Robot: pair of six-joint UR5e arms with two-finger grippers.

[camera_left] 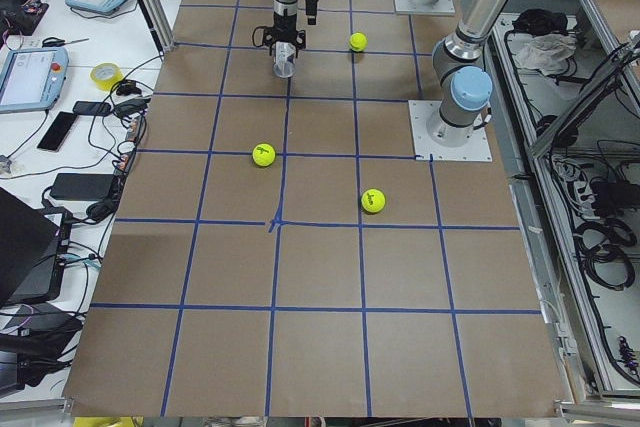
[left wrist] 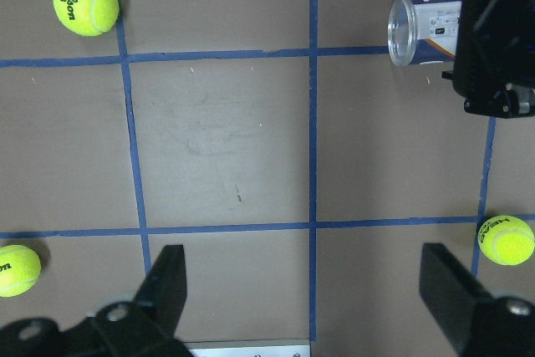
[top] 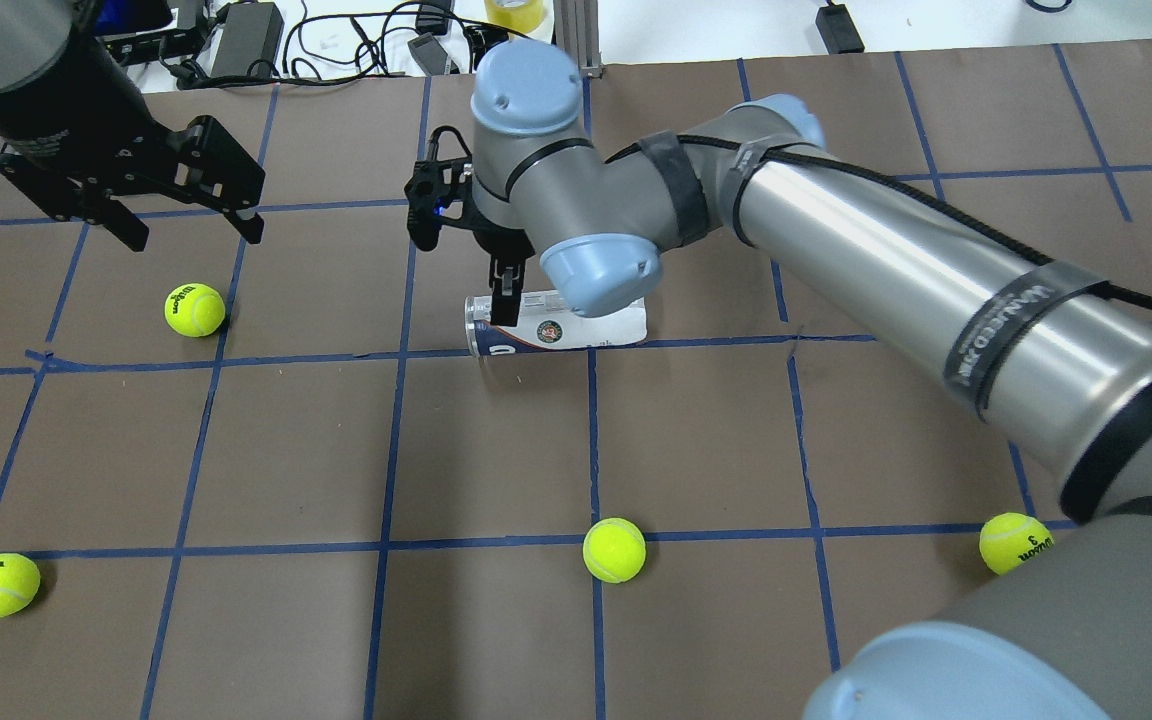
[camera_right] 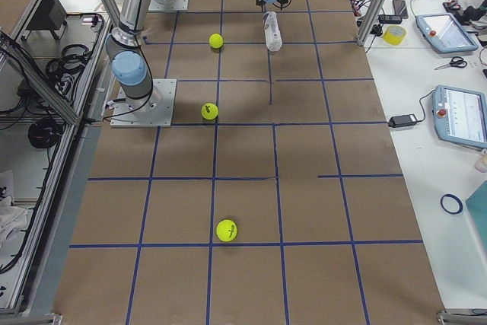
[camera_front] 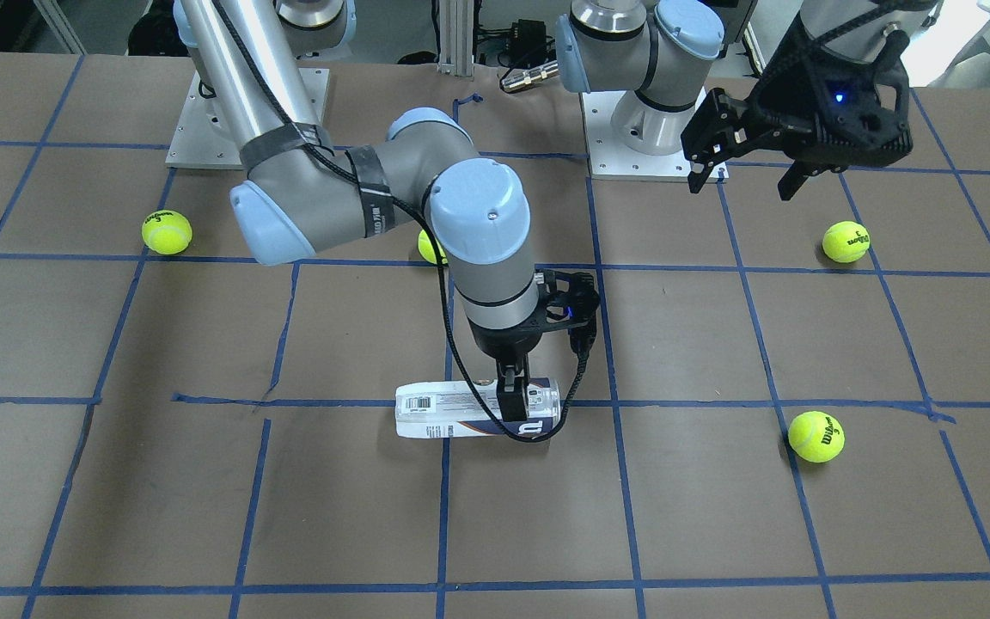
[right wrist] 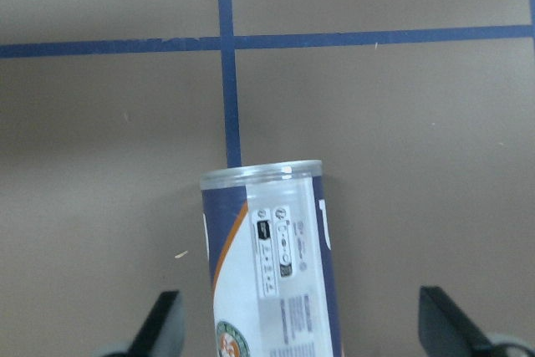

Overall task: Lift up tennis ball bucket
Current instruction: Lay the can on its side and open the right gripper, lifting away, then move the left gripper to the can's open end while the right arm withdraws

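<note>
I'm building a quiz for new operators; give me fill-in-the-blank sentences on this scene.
The tennis ball bucket lies on its ___ on the table. The right gripper hovers above it with jaws ___. The left gripper holds ___. Loose tennis balls number ___.
Missing: side; open; nothing; four.
</note>
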